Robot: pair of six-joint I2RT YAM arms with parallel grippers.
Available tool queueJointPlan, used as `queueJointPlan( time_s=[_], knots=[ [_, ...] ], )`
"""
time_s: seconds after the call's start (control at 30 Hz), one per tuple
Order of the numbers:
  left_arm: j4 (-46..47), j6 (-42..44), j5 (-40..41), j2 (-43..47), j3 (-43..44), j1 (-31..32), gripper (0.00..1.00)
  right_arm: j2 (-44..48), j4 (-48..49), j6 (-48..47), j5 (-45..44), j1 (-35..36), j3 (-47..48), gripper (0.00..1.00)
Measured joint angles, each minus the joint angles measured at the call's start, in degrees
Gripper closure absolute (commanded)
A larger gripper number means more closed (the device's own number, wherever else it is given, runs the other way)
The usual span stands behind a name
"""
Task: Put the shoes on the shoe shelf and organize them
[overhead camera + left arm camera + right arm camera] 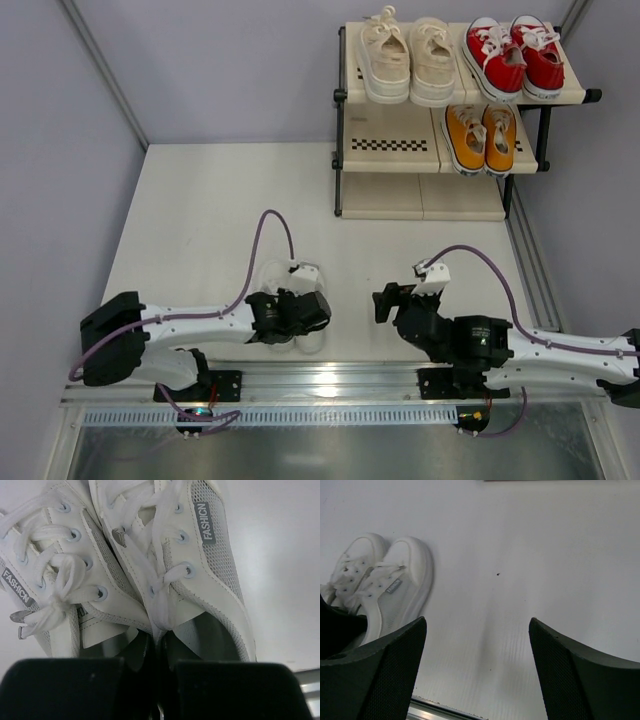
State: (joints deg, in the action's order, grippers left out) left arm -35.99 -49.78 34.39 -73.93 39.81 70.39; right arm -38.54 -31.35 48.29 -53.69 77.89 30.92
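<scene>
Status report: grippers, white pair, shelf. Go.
Left gripper shut on white pair, on the table. Right gripper open, nothing held. Nothing between it and shoe shelf.

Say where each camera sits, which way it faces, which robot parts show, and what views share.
Top: above and behind the arms, looking down on table and shelf; both arms, left gripper, right gripper show.
Left wrist: on the left arm, close above the white sneakers; dark fingers along the bottom.
Right wrist: low, facing across the table; two spread fingers in front.
Shared: white sneakers appear in all three.
</scene>
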Motion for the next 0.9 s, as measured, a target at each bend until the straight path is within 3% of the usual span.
queueJointPlan(
  time_s=[0.17,0.37,0.53,0.9],
  knots=[
    [14.9,1.4,-8.6,-9.0,9.0,0.4,1.00,1.9,-4.2,1.3,-2.0,0.0,0.7,0.16],
    [25.6,2.9,-14.1,-21.4,19.0,1.5,1.00,2.3,-10.9,5.0,-4.7,0.0,3.6,0.16],
    [27.1,3.8,-13.2,-29.6,25.6,1.4,1.00,4.0,-16.7,9.1,-6.5,0.0,5.2,0.16],
    [25.7,-1.5,-3.3,-35.5,32.1,0.3,1.00,4.9,-23.7,13.2,-8.7,0.0,7.4,0.16]
  ],
)
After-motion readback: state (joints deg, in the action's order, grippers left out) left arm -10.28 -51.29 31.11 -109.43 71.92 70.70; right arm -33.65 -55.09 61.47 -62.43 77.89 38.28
